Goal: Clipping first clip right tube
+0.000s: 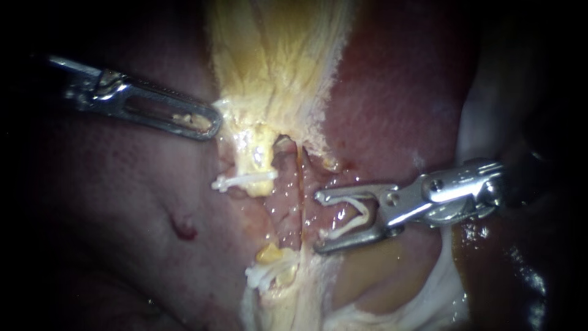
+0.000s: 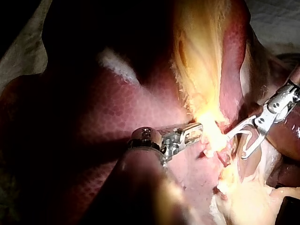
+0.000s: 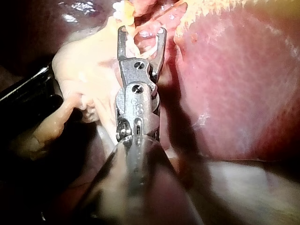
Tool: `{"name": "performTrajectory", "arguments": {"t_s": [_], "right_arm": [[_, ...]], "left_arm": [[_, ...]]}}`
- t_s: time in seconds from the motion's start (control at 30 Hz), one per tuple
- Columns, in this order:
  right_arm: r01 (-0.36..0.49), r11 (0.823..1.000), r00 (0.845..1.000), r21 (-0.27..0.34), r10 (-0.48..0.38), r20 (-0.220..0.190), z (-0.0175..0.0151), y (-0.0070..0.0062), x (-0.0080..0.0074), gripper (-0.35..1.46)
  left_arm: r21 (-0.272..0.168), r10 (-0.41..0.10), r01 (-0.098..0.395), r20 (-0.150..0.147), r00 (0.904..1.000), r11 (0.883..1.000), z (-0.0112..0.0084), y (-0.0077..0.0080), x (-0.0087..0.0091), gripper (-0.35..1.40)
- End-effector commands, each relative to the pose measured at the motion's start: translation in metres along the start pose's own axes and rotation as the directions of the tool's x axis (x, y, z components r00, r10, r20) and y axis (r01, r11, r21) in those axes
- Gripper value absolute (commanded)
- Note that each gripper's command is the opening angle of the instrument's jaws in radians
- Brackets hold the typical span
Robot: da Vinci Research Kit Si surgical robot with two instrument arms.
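Clipping is not yet done: a white clip (image 1: 352, 224) is gripped between the spread jaws of the right tool (image 1: 318, 222), just beside the still bare right tube (image 1: 301, 184).

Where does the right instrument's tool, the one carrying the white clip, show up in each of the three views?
Endoscope view: the right instrument comes in from the right; its tool sits right of centre, jaws holding the white clip.
Left wrist view: the same tool lies ahead of the left instrument, across the yellow tissue from it.
Right wrist view: its own tool, mid-view, clip between the jaws.
Shared landmark: the yellow tissue.
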Motion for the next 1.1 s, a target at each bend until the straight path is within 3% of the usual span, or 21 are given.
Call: {"name": "performTrajectory", "arguments": {"t_s": [0.03, 0.27, 0.7, 0.93, 1.1], "right_arm": [[-0.008, 1.000, 1.000, 0.003, 0.008, -0.004, 0.0002, 0.0002, -0.0001, 0.50], [-0.057, 0.998, 0.998, 0.028, 0.057, -0.034, 0.0018, 0.0010, -0.0009, 0.50], [-0.154, 0.979, 0.976, 0.135, 0.172, -0.133, 0.0036, 0.0015, -0.0003, 0.50], [-0.194, 0.954, 0.958, 0.227, 0.233, -0.164, 0.0036, 0.0004, 0.0001, 0.50], [-0.205, 0.939, 0.955, 0.277, 0.254, -0.153, 0.0042, -0.0008, 0.0002, 0.50]], "left_arm": [[0.000, 0.000, 0.000, 0.000, 1.0000, 1.000, 0.0000, 0.0000, 0.0000, -0.35], [0.000, 0.000, 0.000, 0.000, 1.0000, 1.000, 0.0000, 0.0000, 0.0000, -0.35], [0.000, 0.000, 0.000, 0.000, 1.0000, 1.000, 0.0000, 0.0000, 0.0000, -0.35], [0.000, 0.000, 0.000, 0.000, 1.0000, 1.000, 0.0000, 0.0000, 0.0000, -0.35], [0.000, 0.000, 0.000, 0.000, 1.0000, 1.000, 0.0000, 0.0000, 0.0000, -0.35]]}}
